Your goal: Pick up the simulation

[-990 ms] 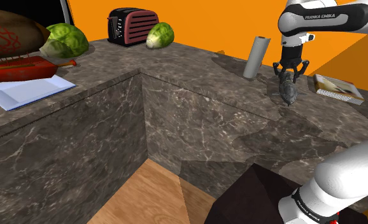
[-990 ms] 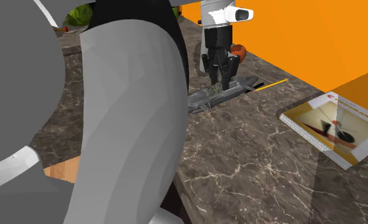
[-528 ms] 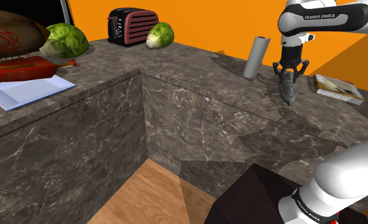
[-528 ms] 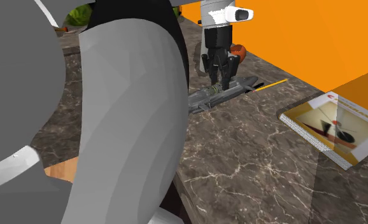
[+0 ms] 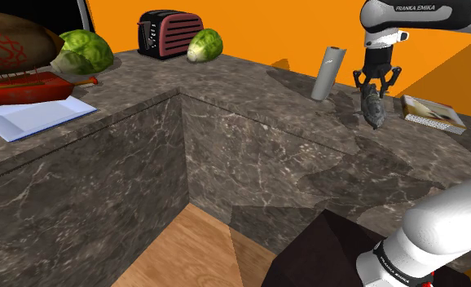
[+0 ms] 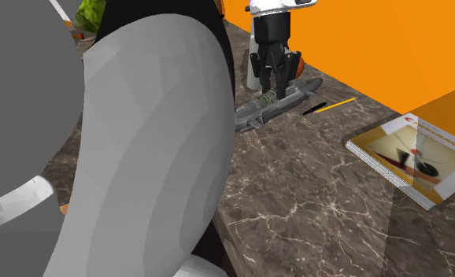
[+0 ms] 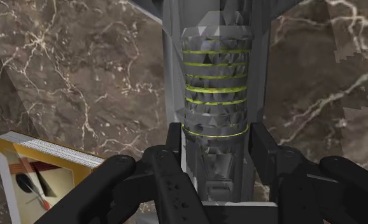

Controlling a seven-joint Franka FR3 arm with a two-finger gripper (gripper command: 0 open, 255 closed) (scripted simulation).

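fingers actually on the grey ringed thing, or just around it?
Touching. The wrist view shows both fingers pressed flat against opposite sides of the grey ringed object, with no gap on either side.

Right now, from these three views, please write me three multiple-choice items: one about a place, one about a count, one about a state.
1. Where does the book lie? A on the wooden floor; B on the marble counter; C on the stand.
2. How many green leafy heads are on the counter? A one; B two; C four.
3. The jaws are: A open above the book; B shut on nothing; C shut on the grey model.
Answers: B, it lies flat on the marble; B, one at the shoulder view's left, one by the toaster; C, the wrist view shows them clasping the model.
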